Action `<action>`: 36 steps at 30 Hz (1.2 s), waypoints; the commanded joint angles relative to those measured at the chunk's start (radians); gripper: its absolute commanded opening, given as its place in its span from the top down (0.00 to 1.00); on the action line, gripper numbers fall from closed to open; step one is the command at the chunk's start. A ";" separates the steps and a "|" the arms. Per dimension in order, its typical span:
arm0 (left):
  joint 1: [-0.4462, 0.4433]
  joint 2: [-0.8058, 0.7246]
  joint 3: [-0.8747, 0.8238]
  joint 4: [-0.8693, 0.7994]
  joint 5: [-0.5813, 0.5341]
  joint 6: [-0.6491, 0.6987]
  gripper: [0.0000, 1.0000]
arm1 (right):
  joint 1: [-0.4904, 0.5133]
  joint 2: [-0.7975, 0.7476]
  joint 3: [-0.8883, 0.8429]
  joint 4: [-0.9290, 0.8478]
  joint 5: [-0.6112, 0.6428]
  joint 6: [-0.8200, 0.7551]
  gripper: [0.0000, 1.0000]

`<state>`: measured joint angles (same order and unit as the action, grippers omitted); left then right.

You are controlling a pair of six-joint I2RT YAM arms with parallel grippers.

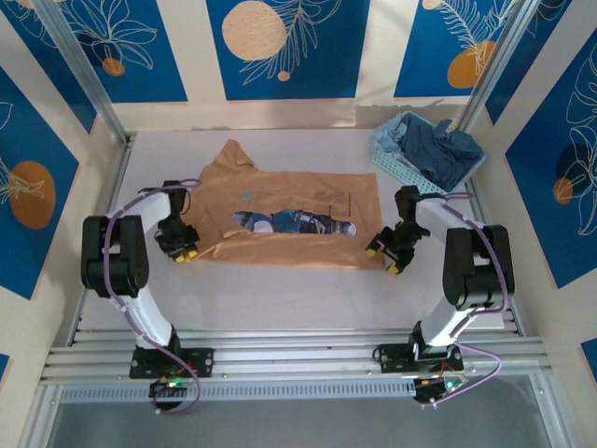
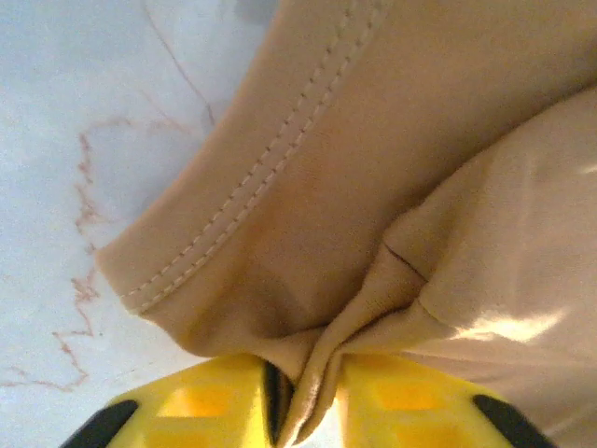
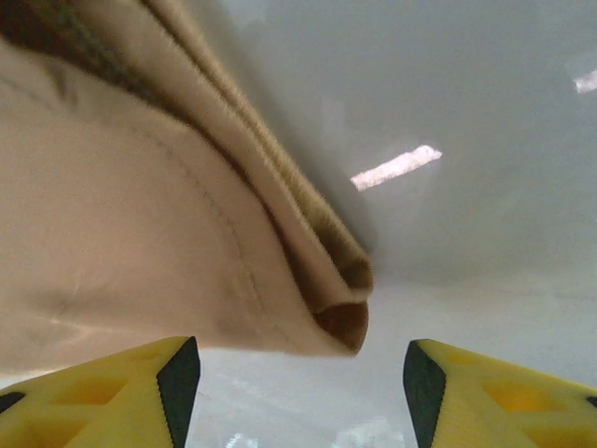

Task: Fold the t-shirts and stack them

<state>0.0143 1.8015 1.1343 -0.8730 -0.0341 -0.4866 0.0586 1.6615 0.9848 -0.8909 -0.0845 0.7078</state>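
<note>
Top external: tan-orange t-shirt [image 1: 308,219] flat in the middle of the table [image 1: 280,299], folded so a strip of blue-and-white print shows; dusty blue t-shirt [image 1: 446,149] heaped in the light-blue basket [image 1: 396,168] at the far right corner; my left gripper [image 1: 184,250] at the tan shirt's left edge, my right gripper [image 1: 385,259] at its right edge.

Left wrist: my left gripper [image 2: 303,406] closing on a bunched fold of tan cloth, beside the double-stitched hem [image 2: 233,210].

Right wrist: my right gripper [image 3: 298,383] spread wide, holding nothing; the shirt's folded corner [image 3: 340,303] just ahead of it.
</note>
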 commanded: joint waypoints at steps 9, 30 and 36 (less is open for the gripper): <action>0.011 0.000 0.074 -0.063 -0.085 0.039 1.00 | 0.003 0.054 0.018 0.014 0.034 0.049 1.00; -0.085 -0.291 -0.229 -0.257 0.034 -0.097 0.79 | -0.013 -0.127 -0.067 -0.210 0.221 0.061 1.00; -0.088 -0.275 -0.217 -0.233 -0.016 -0.085 0.74 | -0.017 -0.079 -0.050 -0.188 0.218 0.052 1.00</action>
<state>-0.0704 1.5055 0.8928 -1.0962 -0.0307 -0.5636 0.0452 1.5612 0.9279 -1.0595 0.1066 0.7506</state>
